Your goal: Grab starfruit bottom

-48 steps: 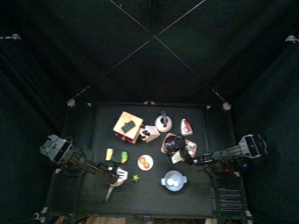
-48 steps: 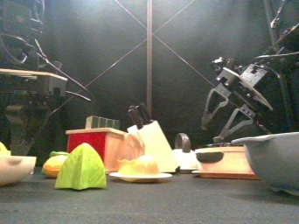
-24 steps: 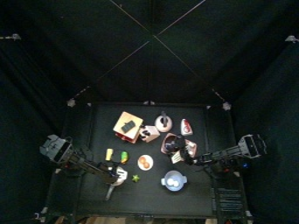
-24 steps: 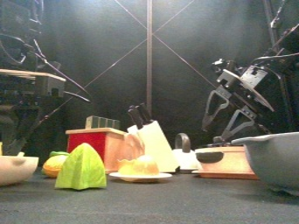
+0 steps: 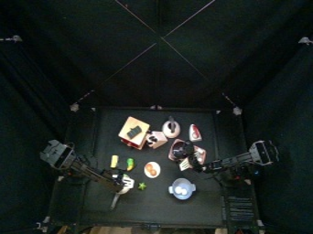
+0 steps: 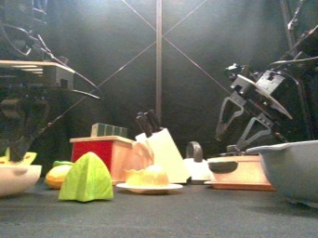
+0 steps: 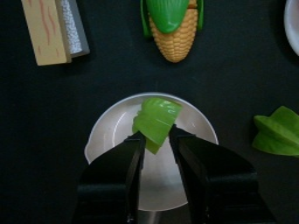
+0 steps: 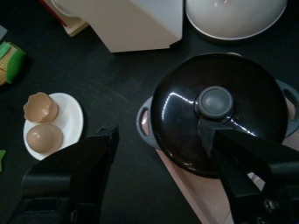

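Observation:
The starfruit (image 5: pixel 142 186) is a tiny yellow-green star on the table near the front. It stands large as a green wedge in the front view (image 6: pixel 85 178) and shows in the left wrist view (image 7: pixel 281 131), apart from the gripper. My left gripper (image 7: pixel 159 140) hangs over a white bowl (image 7: pixel 111 144), jaws closed on a different green ridged piece (image 7: pixel 156 118). From above the left gripper (image 5: pixel 123 183) is just left of the starfruit. My right gripper (image 8: pixel 163 131) is open above a black pot lid (image 8: pixel 211 105), right of the table's middle (image 5: pixel 199 164).
A corn cob (image 7: pixel 172 31) and a wooden block (image 7: pixel 52 31) lie beyond the bowl. A plate with brown pieces (image 8: pixel 47 122), a white knife block (image 6: pixel 162 153), a red box (image 6: pixel 102 153) and a grey bowl (image 6: pixel 292 167) crowd the middle and right.
My left arm has drawn slightly to the left. Spiky yellow-green tips now show above the white bowl in the front view. The right arm has hardly moved.

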You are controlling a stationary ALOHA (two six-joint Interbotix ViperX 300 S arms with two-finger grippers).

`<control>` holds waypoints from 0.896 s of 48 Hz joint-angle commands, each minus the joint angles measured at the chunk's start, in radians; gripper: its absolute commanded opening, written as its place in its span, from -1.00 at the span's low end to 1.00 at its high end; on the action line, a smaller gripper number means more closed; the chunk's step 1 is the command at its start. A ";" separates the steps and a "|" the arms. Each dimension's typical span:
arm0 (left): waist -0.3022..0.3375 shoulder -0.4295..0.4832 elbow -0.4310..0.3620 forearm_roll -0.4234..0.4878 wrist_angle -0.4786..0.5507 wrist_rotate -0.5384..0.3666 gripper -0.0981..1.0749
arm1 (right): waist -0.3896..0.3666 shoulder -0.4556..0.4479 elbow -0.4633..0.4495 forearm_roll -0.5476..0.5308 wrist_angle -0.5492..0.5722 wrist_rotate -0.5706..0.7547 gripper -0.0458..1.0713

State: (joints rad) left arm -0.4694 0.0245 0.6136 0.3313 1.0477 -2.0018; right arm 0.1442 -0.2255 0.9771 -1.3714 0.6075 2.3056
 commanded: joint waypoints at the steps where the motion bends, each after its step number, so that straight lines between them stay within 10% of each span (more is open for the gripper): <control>1: -0.008 -0.025 -0.023 0.008 0.005 0.003 0.31 | -0.002 -0.009 -0.017 -0.003 0.002 0.002 0.89; 43: -0.049 -0.054 -0.038 0.063 0.044 0.008 0.31 | -0.002 -0.009 -0.023 0.003 0.002 0.002 0.89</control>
State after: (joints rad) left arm -0.5170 -0.0123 0.5952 0.3896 1.0861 -1.9926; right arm 0.1442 -0.2240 0.9725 -1.3668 0.6075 2.3056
